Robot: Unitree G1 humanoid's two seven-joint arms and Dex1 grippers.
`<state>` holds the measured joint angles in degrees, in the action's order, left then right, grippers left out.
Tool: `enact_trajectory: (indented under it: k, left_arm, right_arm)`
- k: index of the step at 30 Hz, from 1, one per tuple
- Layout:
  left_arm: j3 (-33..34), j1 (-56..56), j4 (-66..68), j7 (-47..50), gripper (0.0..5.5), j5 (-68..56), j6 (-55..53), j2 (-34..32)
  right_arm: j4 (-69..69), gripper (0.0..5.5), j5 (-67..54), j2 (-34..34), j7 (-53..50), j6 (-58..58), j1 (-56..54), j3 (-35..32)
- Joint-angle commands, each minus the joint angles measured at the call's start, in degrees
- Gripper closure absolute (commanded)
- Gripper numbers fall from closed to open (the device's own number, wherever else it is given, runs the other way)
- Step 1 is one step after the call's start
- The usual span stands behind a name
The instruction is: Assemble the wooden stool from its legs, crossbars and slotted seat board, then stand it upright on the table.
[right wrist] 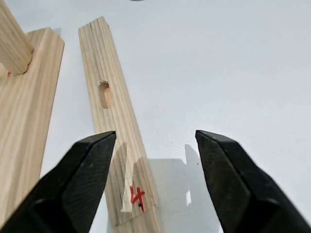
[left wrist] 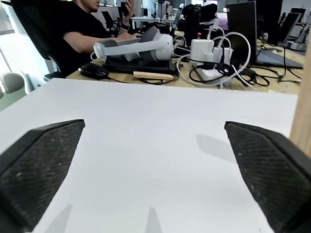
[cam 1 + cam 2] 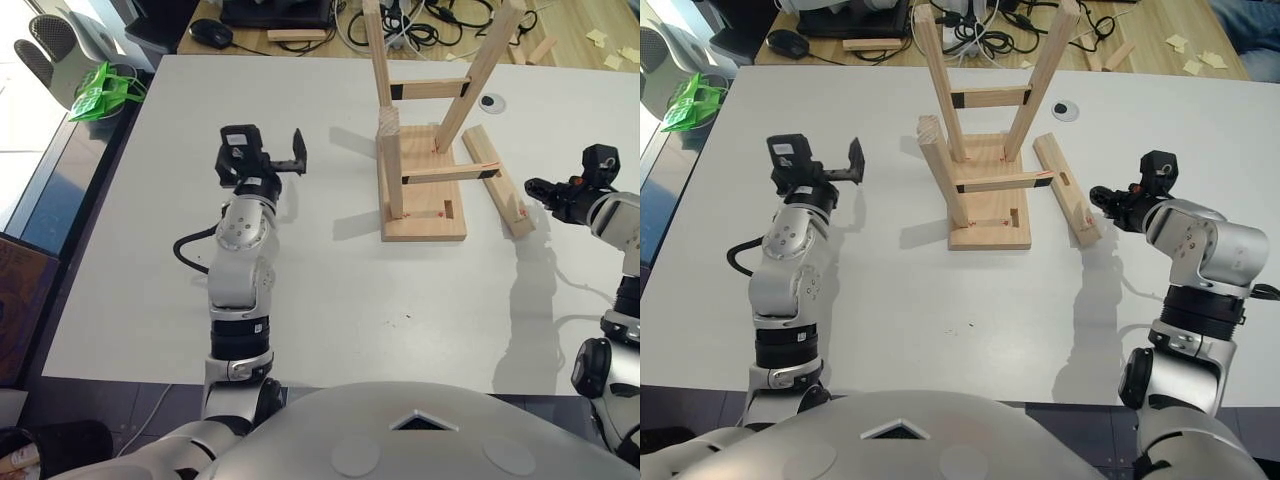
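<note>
Beside the seat board [image 3: 425, 226], loose leg [image 3: 497, 180] (right gripper [image 1: 154, 141] spread nearby)

The seat board [image 3: 425, 228], upright legs [image 3: 391, 165] and loose leg [image 1: 99, 58] are seen as pale, unvarnished wood, matt, with fine straight grain. The table [image 3: 300, 310] is finished smooth, matt white. The left gripper [image 2: 154, 124] pads [image 2: 41, 170] are black, matt and finely stippled.
</note>
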<state>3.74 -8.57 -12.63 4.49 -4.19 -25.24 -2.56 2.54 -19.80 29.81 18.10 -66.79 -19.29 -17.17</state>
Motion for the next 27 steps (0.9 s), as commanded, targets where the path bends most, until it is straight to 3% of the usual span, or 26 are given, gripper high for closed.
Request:
enact_trajectory:
  k: [1,11,18,27]
  left_arm:
    - [1.3,-1.4,1.6,1.0,0.1,0.0,3.4,1.0]
    - [2.7,-3.2,3.0,0.1,0.1,-1.2,8.0,1.2]
    - [4.3,-4.8,6.5,1.5,0.1,-1.2,11.6,2.0]
    - [7.2,-7.0,9.7,3.7,0.1,-2.0,14.9,2.3]
  right_arm:
    - [0.4,1.8,-0.2,0.1,1.6,0.2,-1.5,2.8]
    - [6.6,0.13,1.6,2.2,1.4,-4.4,-3.1,6.2]
    - [14.3,0.13,3.3,7.7,9.8,-1.3,-4.9,15.5]
    - [23.6,1.73,8.7,9.7,18.9,3.8,-11.0,27.4]
